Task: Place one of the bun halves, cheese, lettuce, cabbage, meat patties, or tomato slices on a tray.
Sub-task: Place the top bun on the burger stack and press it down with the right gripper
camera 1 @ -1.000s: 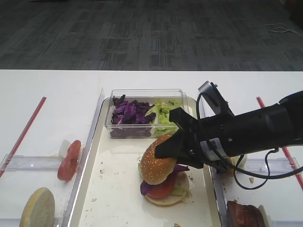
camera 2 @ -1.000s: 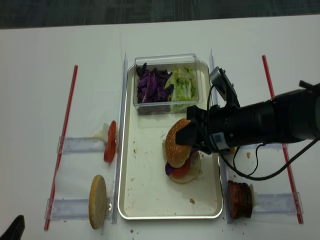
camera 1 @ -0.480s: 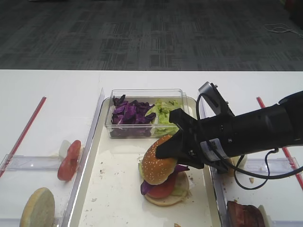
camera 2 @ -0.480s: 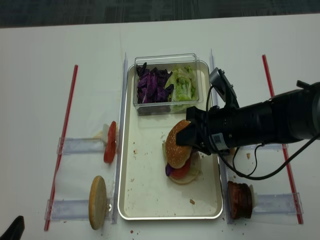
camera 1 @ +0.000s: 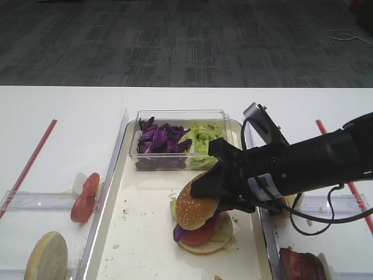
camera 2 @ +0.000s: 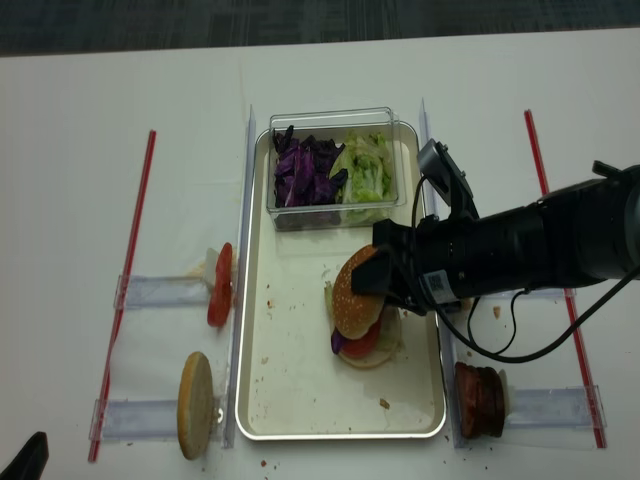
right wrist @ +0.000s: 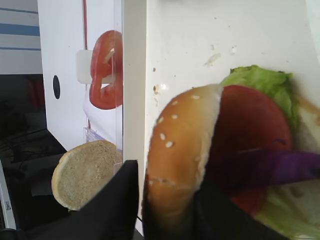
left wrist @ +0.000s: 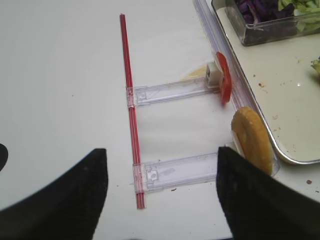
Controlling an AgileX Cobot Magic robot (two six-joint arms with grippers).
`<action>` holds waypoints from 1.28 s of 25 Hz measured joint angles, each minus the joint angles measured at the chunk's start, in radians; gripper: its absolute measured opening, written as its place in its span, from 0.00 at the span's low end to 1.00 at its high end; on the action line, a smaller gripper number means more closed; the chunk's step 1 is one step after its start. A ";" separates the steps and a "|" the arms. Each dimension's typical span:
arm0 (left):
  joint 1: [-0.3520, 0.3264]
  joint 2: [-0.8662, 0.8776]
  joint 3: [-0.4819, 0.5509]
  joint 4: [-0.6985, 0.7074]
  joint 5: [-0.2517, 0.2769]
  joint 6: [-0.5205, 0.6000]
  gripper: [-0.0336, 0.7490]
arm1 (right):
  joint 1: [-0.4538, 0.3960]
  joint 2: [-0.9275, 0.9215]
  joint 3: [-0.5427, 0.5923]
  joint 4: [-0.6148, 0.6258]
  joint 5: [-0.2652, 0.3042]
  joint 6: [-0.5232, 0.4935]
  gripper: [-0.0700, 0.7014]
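You see a golden-brown, sesame-speckled bun point(camera 1: 197, 205), red tomato point(camera 1: 201, 233), purple cabbage point(camera 1: 159, 140), pale green lettuce point(camera 1: 204, 139), a cream, crumb-specked tray point(camera 1: 140, 233), black gripper point(camera 1: 218, 186).

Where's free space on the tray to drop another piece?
On the tray: its left strip, between the left rim and the stacked burger, and the near end below it, crumbs only. Crowded: the far end holds the clear tub; the right gripper with the bun top covers the middle right.

Sesame bun top point(right wrist: 177, 160) between black fingers point(right wrist: 112, 210), over tomato slice point(right wrist: 255, 135).
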 joint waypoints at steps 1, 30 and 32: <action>0.000 0.000 0.000 0.000 0.000 0.000 0.63 | 0.000 0.000 0.000 0.000 0.000 0.000 0.45; 0.000 0.000 0.000 0.000 0.000 0.000 0.63 | 0.000 0.000 -0.093 -0.327 -0.059 0.179 0.59; 0.000 0.000 0.000 0.000 0.000 0.000 0.63 | 0.000 0.000 -0.105 -0.366 -0.059 0.212 0.59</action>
